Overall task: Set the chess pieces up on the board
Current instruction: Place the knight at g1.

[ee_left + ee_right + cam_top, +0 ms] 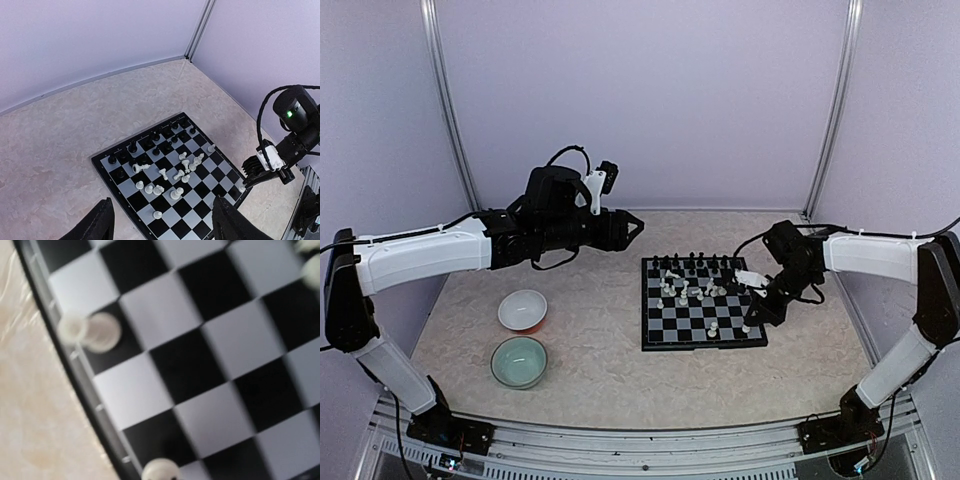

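Top external view has the board lying on the surface right of centre, with black chess pieces lined along its far edge and white chess pieces scattered mid-board, some tipped over. To the board's left the left gripper hangs raised, its fingers spread. At the board's right edge the right gripper reaches down with fingers pressed together; a white piece sits between them.

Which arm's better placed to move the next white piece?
Right. Its gripper is shut, low at the board's right rim, with a white piece held in its fingertips. The left gripper hangs open, raised well clear of the board.
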